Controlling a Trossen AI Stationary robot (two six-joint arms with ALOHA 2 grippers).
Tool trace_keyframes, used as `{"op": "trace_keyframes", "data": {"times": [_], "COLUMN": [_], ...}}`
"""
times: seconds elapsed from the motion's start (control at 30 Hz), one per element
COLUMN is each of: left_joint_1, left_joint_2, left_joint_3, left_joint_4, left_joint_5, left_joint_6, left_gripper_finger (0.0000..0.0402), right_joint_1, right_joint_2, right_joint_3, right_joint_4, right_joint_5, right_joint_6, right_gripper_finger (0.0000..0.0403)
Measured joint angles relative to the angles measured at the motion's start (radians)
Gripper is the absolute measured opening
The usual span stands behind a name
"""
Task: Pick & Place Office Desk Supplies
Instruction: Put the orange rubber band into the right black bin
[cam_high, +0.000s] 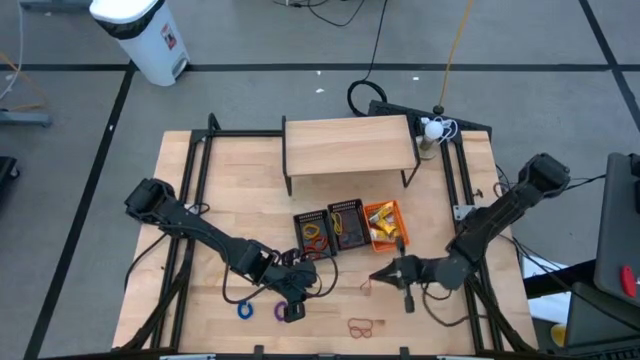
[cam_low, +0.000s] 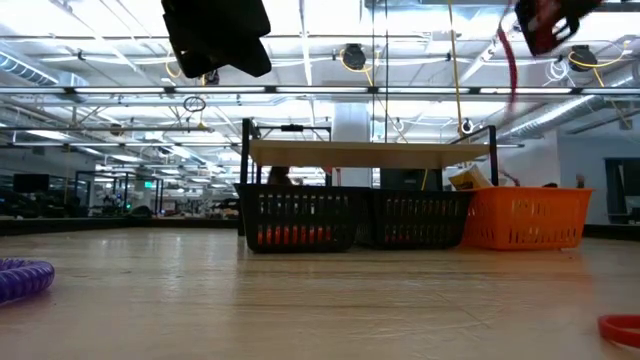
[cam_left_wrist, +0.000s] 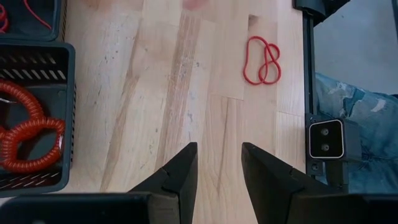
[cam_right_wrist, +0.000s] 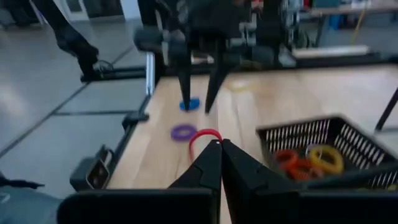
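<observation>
My right gripper (cam_right_wrist: 219, 146) is shut on a thin red elastic loop (cam_right_wrist: 204, 134) and is raised above the table in front of the baskets (cam_high: 378, 275). My left gripper (cam_left_wrist: 219, 167) is open and points down over bare wood near the table's near edge (cam_high: 291, 303). A blue ring (cam_high: 245, 310) and a purple ring (cam_high: 278, 311) lie flat beside it. Another red elastic loop (cam_left_wrist: 262, 60) lies flat near the near edge (cam_high: 365, 325). Three small baskets hold more items: two black (cam_high: 313, 232) (cam_high: 347, 222) and one orange (cam_high: 385, 222). My right gripper pinches the red elastic loop at its upper part between the two fingertips. In the low view the loop (cam_low: 511, 70) is lifted clear of the table and hangs slack below the fingers.
A low wooden shelf (cam_high: 348, 146) stands behind the baskets. The left black basket holds red-orange coiled rings (cam_left_wrist: 28, 143). Black metal rails (cam_high: 195, 170) run along the table's sides. Bare wood lies between the baskets and the near edge. A person's jeans (cam_left_wrist: 354, 102) show beyond the table edge.
</observation>
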Motion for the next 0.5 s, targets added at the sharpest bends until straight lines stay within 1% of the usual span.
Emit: {"op": "trace_keyframes", "data": {"times": [0.13, 0.27, 0.5], "left_joint_1": [0.0, 0.0, 0.0], "left_joint_2": [0.0, 0.0, 0.0], "left_joint_3": [0.0, 0.0, 0.0], "left_joint_4": [0.0, 0.0, 0.002], "left_joint_5": [-0.001, -0.001, -0.006], "left_joint_6": [0.001, 0.001, 0.0], "left_gripper_finger": [0.0124, 0.0124, 0.0124], "right_joint_1": [-0.006, -0.022, -0.091], "right_joint_2": [-0.059, -0.083, -0.087], "right_joint_3": [0.0, 0.0, 0.0], "right_joint_4": [0.061, 0.112, 0.11], "right_joint_5": [0.003, 0.004, 0.006], "right_joint_6": [-0.101, -0.189, -0.259], "right_gripper_finger": [0.0, 0.0, 0.0]}}
